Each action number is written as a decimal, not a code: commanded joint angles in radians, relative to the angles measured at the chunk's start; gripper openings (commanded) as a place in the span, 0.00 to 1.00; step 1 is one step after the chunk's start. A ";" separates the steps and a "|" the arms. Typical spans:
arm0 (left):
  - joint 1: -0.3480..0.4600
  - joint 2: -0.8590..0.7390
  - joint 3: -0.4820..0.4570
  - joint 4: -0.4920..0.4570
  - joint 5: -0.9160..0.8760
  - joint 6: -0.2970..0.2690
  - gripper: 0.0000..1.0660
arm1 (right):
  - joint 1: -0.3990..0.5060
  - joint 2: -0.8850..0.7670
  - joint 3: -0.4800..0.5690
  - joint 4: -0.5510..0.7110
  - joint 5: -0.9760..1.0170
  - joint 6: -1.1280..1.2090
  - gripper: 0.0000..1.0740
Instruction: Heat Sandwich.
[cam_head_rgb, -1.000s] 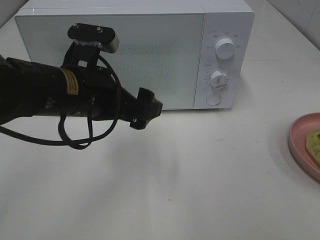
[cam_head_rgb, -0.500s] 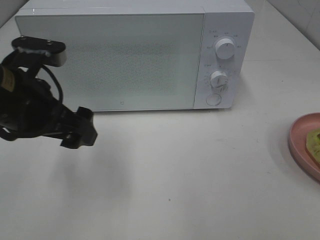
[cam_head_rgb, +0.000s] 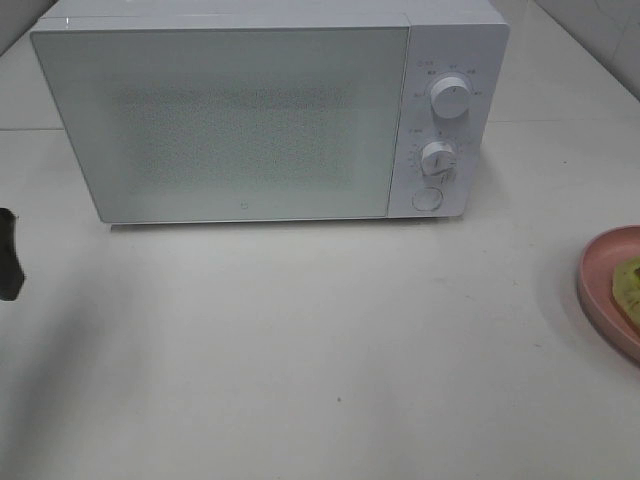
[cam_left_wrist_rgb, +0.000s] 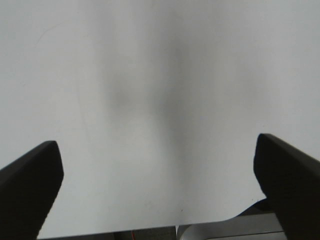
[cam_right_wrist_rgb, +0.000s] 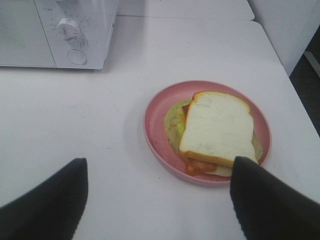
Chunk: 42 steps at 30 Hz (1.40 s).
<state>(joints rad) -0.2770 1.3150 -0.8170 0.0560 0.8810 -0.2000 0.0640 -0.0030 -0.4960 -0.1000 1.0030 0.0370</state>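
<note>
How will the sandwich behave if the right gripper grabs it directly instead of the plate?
The sandwich is probably soft: its pale bread top would likely dent under a pinch. It is stacked loose, with green and orange filling poking out at the edges, so layers may slide apart. Lifting the pink plate by its raised rim looks safer.

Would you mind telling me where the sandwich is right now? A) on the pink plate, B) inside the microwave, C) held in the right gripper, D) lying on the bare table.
A: in the right wrist view the sandwich lies on the pink plate, beyond the open right gripper, with the microwave door shut.
</note>
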 joint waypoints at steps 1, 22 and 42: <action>0.099 -0.066 -0.001 -0.009 0.098 0.032 0.93 | -0.004 -0.028 0.001 -0.001 -0.008 0.009 0.70; 0.197 -0.516 0.200 -0.002 0.205 0.096 0.93 | -0.004 -0.028 0.001 -0.001 -0.008 0.009 0.70; 0.197 -1.087 0.298 -0.003 0.193 0.107 0.93 | -0.004 -0.028 0.001 -0.001 -0.008 0.009 0.70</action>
<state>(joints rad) -0.0810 0.2730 -0.5240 0.0550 1.0840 -0.0930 0.0640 -0.0030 -0.4960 -0.1000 1.0020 0.0370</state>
